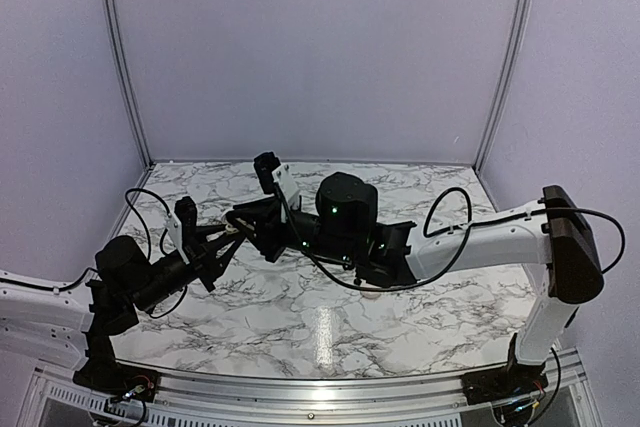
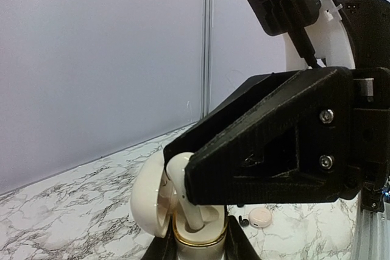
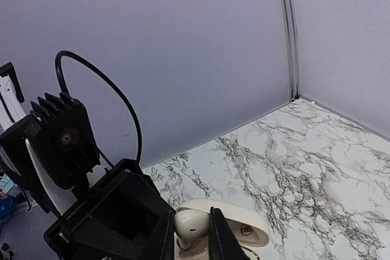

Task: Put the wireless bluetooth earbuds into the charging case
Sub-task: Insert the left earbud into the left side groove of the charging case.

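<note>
My left gripper [image 2: 201, 251] is shut on an open cream charging case [image 2: 198, 226] with a gold rim, its lid [image 2: 148, 196] swung open to the left. My right gripper [image 3: 192, 226] is shut on a white earbud [image 3: 192, 223] and holds it over the case, its stem down in a case slot [image 2: 194, 214]. In the top view both grippers meet left of centre [image 1: 235, 232]; case and earbud are hidden there. The open lid also shows in the right wrist view [image 3: 244, 226]. A tiny black earbud [image 2: 244, 221] lies on the table behind.
A second small cream case [image 2: 262, 217], shut, lies on the marble table [image 1: 330, 317] beside the black earbud. Grey walls enclose the table at the back and sides. The right arm [image 1: 470, 242] reaches across the middle of the table.
</note>
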`<state>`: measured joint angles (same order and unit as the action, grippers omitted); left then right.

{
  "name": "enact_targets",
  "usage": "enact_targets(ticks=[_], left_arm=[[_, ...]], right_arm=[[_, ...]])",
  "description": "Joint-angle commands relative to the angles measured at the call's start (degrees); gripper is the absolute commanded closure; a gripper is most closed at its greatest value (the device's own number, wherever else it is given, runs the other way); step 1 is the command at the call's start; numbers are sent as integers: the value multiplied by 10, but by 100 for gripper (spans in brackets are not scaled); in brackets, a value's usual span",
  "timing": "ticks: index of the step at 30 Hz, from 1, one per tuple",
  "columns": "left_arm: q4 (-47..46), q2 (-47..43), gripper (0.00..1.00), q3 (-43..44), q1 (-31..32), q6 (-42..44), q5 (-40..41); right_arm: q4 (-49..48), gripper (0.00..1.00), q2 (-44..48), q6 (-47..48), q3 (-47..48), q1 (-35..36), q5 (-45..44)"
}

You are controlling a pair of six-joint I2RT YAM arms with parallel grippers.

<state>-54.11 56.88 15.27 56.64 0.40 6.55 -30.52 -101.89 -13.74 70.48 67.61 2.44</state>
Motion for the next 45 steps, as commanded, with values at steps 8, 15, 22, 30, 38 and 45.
enact_targets(ticks=[8,15,22,30,38,45], left_arm=[[-47,-5,100,17,1,-17,18],[-48,-6,100,16,1,-19,24],[-49,-12,100,14,1,-18,30],[-49,-14,100,14,1,-15,35],[-49,-17,100,13,1,-12,37],[-49,-17,100,12,1,-12,35]], right_arm=[[-22,97,-22,-29,-9,16,-42],[-30,97,-31,-39,-11,22,-57],[-10,96,-42,-41,-4,24,-64],[4,90,-41,-37,-13,29,-68],[5,86,-36,-36,-20,29,-68],[7,78,-34,-35,-20,29,-67]])
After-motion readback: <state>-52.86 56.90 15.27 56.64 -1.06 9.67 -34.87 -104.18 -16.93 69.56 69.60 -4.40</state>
